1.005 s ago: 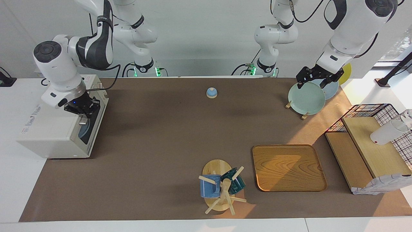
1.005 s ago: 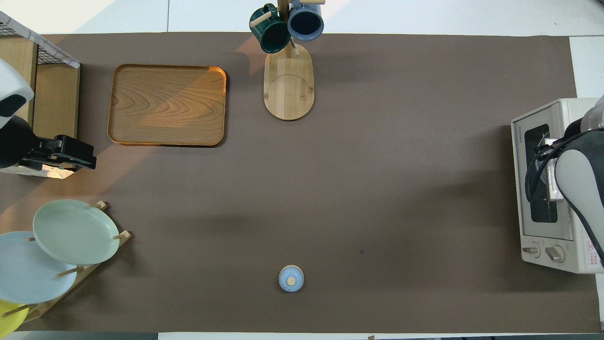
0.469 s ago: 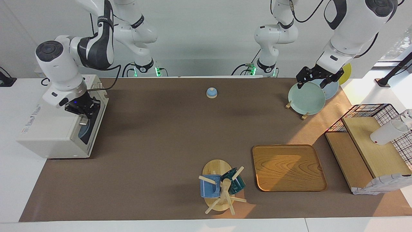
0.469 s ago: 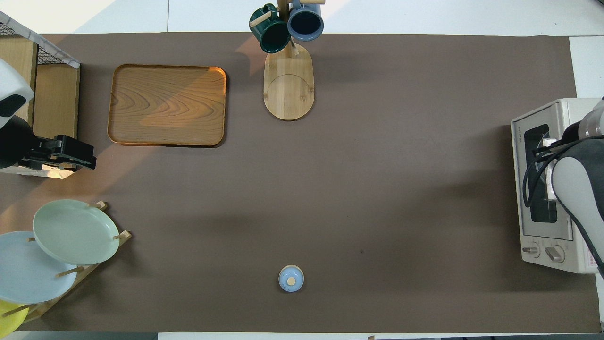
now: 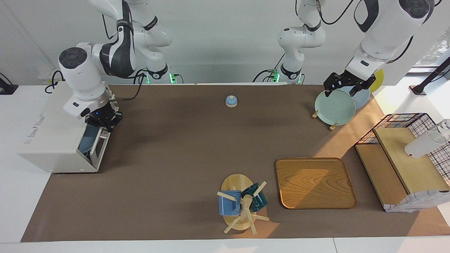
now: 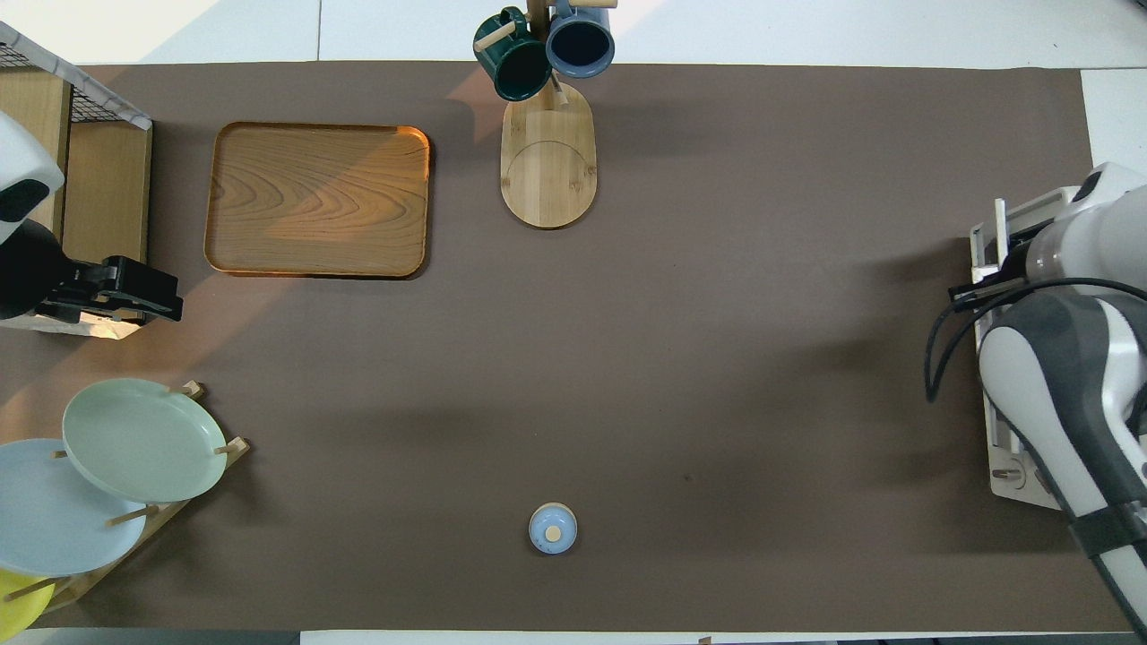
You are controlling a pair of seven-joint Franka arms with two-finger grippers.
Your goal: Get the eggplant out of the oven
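White oven (image 5: pixel 52 140) interior — mostly hidden

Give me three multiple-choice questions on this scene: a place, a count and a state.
1. The oven stands at: A) the right arm's end of the table B) the left arm's end C) the table's middle.
2. Mugs on the mug tree: A) one B) two C) four.
3. The oven door is: A) fully shut B) partly open C) removed.
A: it sits by the right arm's base. B: a blue mug and a green mug hang there. B: it tilts outward, the right claw shut on its top edge.
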